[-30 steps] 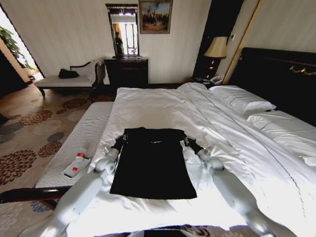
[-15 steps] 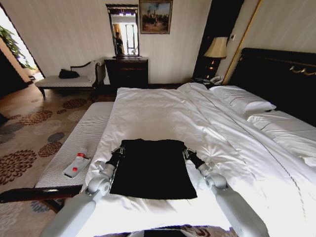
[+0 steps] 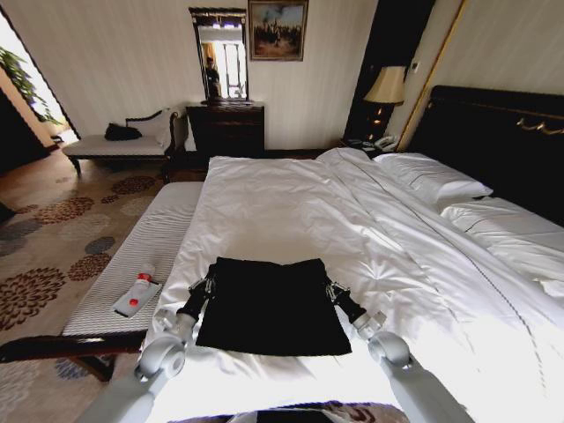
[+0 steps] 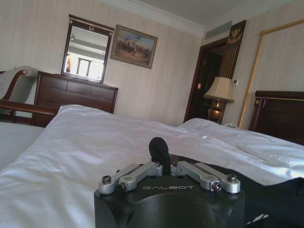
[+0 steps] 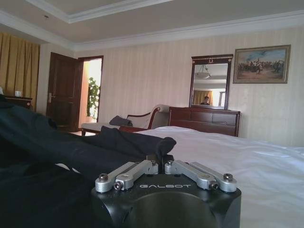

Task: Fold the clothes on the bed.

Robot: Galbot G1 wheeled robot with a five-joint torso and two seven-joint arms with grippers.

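Note:
The clothes, a black T-shirt [image 3: 271, 308], lie on the near part of the bed's white duvet [image 3: 291, 203], with the far edge doubled back over the rest. My left gripper [image 3: 208, 284] is shut on the far left corner of that fold. My right gripper [image 3: 329, 287] is shut on the far right corner. In the left wrist view the gripper [image 4: 161, 165] pinches a bunched tuft of black fabric [image 4: 159, 148]. In the right wrist view the gripper [image 5: 159, 164] holds a black fold [image 5: 142, 145] that drapes off to one side.
A grey striped bench [image 3: 154, 251] runs along the bed's left side with a red-and-white packet [image 3: 134, 300] on it. Pillows [image 3: 432, 181] and a dark headboard [image 3: 498, 132] lie to the right. A dresser [image 3: 226, 128], chaise [image 3: 123, 141] and lamp [image 3: 385, 85] stand by the far wall.
Both grippers have drawn back toward me along the bed, carrying the T-shirt's far edge with them. The black shape now reaches less far up the duvet.

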